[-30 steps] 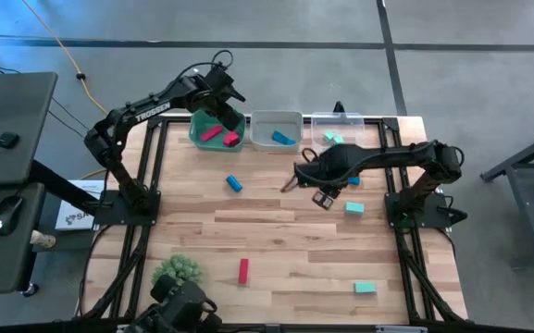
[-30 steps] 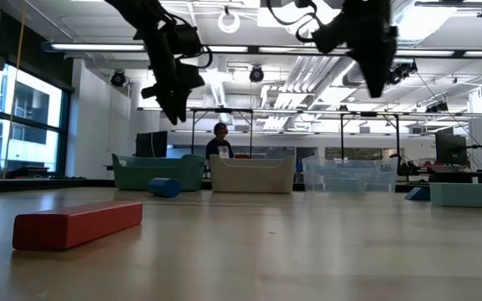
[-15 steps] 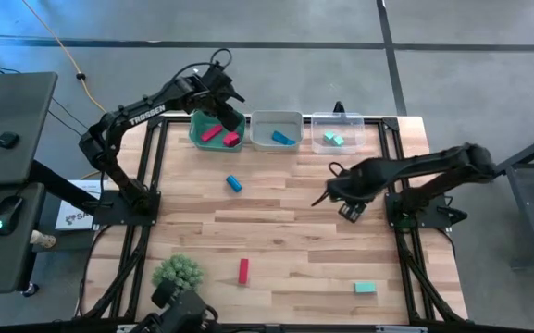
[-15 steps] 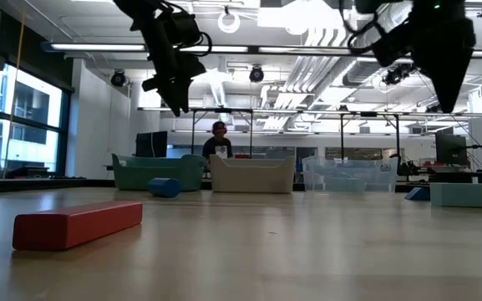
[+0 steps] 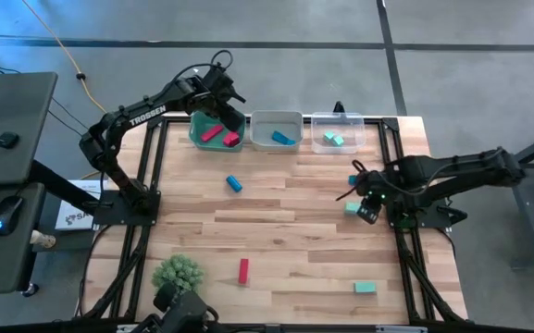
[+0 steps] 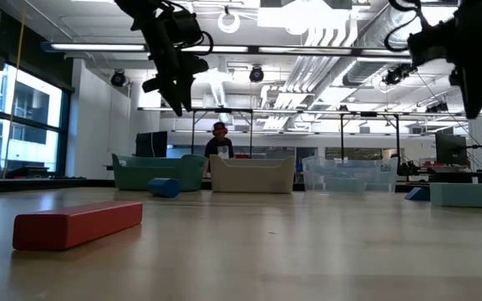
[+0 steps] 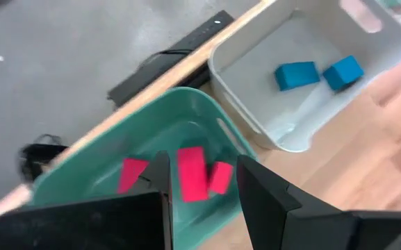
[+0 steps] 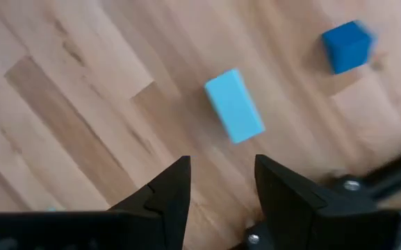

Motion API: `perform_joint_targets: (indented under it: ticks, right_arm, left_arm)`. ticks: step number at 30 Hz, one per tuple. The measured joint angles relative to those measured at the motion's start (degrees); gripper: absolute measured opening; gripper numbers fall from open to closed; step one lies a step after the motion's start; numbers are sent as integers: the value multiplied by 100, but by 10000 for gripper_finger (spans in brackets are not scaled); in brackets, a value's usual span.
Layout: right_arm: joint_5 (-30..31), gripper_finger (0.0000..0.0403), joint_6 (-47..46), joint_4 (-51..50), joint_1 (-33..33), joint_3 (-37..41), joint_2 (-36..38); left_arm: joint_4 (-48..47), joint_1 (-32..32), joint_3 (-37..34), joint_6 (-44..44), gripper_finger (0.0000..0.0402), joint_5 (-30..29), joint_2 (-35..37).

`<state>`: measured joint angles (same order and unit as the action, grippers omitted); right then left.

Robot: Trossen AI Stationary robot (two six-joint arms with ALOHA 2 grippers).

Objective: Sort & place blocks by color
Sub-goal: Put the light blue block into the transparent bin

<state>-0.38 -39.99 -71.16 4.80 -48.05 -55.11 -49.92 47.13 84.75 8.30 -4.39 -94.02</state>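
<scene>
Wooden plank table [image 5: 276, 240] carries the work; a grey floor surrounds it, and the low view looks into a lit hall where a person [image 6: 219, 140] stands far behind the bins.

Nearest the front edge lie a green spiky ball [image 5: 178, 271], a red bar [image 5: 243, 270] and a teal block [image 5: 366, 288], all well apart. The red bar fills the low view's foreground [image 6: 78, 224].

Mid-table, a blue block [image 5: 234, 183] lies alone left of centre. On the right side, the right gripper [image 5: 370, 205] hangs above the table with its jaws parted by a narrow gap and nothing between them. Its wrist view shows a light teal block [image 8: 234, 105] on the wood just ahead of the fingertips [image 8: 176, 182], and a blue cube [image 8: 347, 46] farther on.

Along the far edge stand three bins in a row. The green bin [image 5: 197, 135] holds red blocks [image 5: 212, 133]; the left wrist view shows three red pieces [image 7: 192, 173] in it. The grey bin [image 5: 276, 118] holds blue blocks [image 5: 282, 138], two in the wrist view [image 7: 297, 75]. The clear bin [image 5: 339, 121] holds teal blocks [image 5: 333, 139].

The left gripper [image 5: 230, 117] hangs over the green bin, jaws narrowly apart, empty.
</scene>
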Motion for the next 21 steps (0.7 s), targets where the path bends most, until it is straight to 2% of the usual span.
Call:
perform_joint_targets:
  ticks: [4,10,13,18,21]
  right_arm:
    - [-423,147,69,473,-3,598,161]
    - [-724,147,356,1131,-4,1058,144]
    - [-507,147,729,1227,-3,1040,146]
    - [86,147,1865,1248,-3,1068,144]
    - [70,147,1950,1214,-5,1069,144]
  left_arm:
    - [0,-12,0,263,83,303,0]
    - [-1,-117,0,367,83,333,0]
    - [0,-165,0,427,83,334,0]
    - [-1,-241,0,522,83,333,0]
    - [1,-282,0,525,83,333,0]
